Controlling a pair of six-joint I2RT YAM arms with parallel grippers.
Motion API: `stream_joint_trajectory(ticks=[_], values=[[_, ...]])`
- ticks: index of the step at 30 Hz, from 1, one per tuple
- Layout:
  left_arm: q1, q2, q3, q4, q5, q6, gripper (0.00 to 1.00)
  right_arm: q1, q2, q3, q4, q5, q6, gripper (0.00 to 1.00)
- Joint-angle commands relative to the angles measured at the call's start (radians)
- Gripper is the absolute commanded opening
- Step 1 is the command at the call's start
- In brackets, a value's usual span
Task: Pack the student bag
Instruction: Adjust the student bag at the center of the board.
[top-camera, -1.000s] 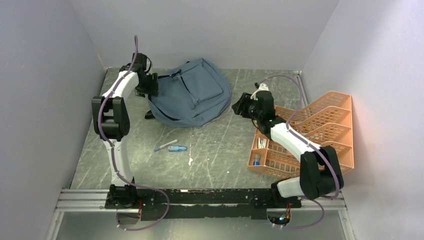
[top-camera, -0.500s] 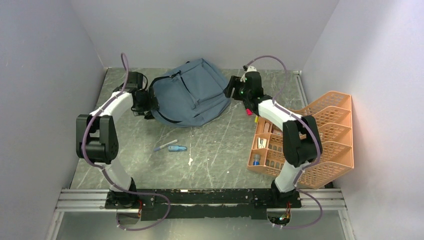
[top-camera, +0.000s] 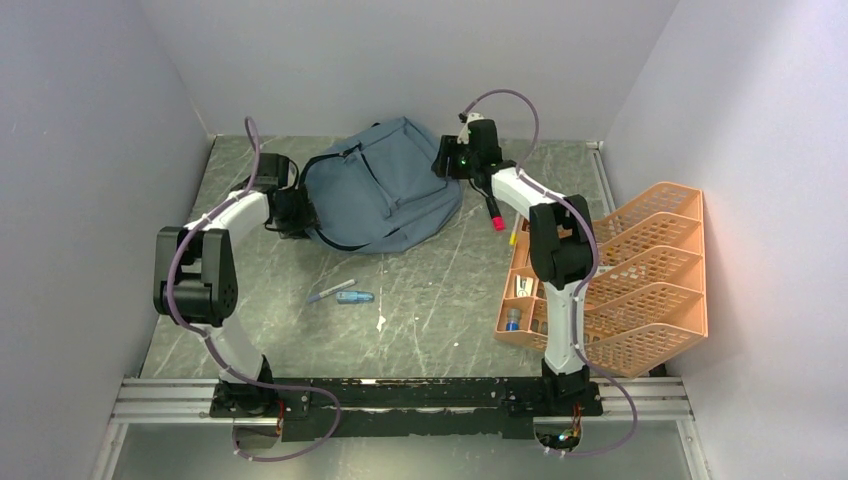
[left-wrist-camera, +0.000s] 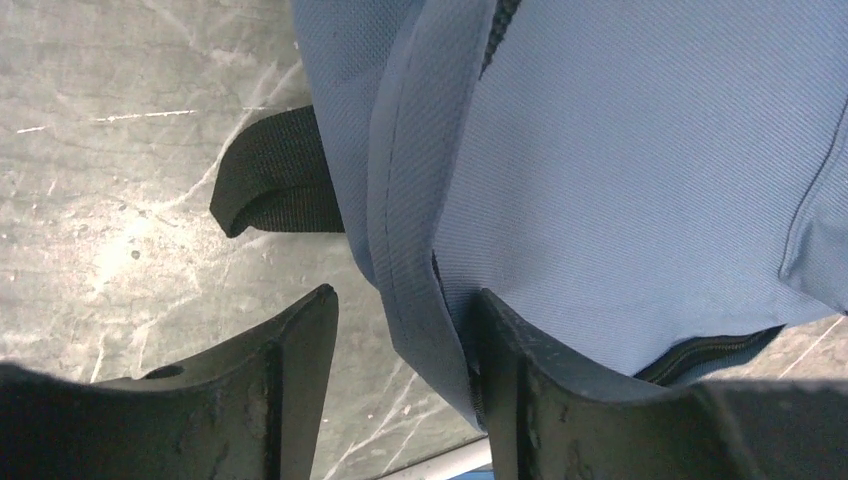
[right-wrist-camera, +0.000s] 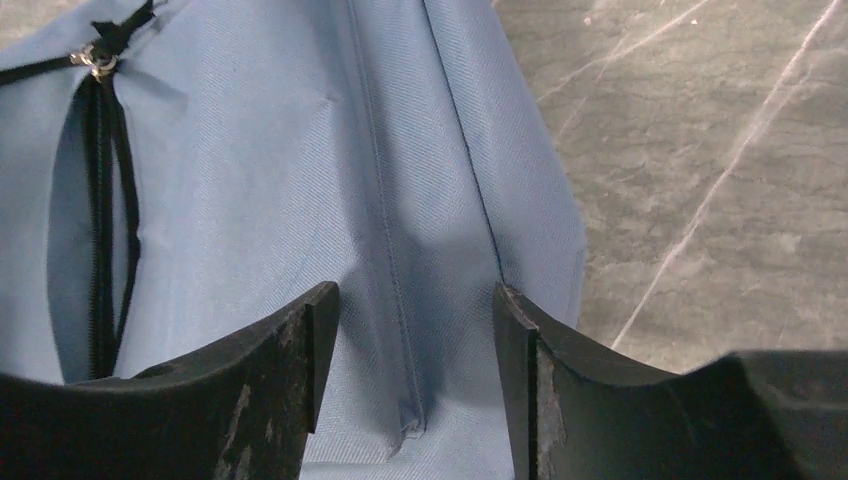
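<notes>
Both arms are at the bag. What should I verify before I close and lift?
1. Jaws of left gripper open astride the bag edge: ok.
2. Jaws of right gripper open around a seam fold: ok.
3. Fabric gripped on either side: not ok, both grippers are open.
4. Black strap outside the left jaws: ok.
5. Main zip open: it gapes below its pull; how far, cannot tell.
6. Loose pen and blue tool apart from the bag: ok.
</notes>
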Motion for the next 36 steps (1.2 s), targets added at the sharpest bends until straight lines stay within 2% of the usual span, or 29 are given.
stream_joint_trajectory(ticks=[1,3,8,15,24,29,36], values=[[-0.001,0.035,0.034,0.010,0.011,0.020,0.54,-0.006,0.037,0.063,-0.053,-0.067,-0.039,0.58],[-0.001,0.049,0.053,0.006,0.007,0.024,0.50,-0.006,0.045,0.065,-0.062,-0.091,-0.039,0.51],[0.001,0.099,0.123,-0.013,-0.009,0.042,0.40,-0.006,0.015,-0.012,-0.040,-0.136,-0.024,0.23],[0.024,0.176,0.237,-0.029,-0.023,0.068,0.36,-0.007,-0.095,-0.211,0.042,-0.204,0.019,0.01],[0.050,0.248,0.377,-0.052,-0.041,0.137,0.38,0.004,-0.253,-0.421,0.099,-0.285,0.086,0.00],[0.056,0.239,0.399,-0.060,-0.073,0.148,0.43,0.020,-0.342,-0.495,0.104,-0.241,0.102,0.01],[0.062,0.105,0.316,-0.030,-0.091,0.126,0.51,0.020,-0.454,-0.489,0.035,0.005,0.051,0.26]])
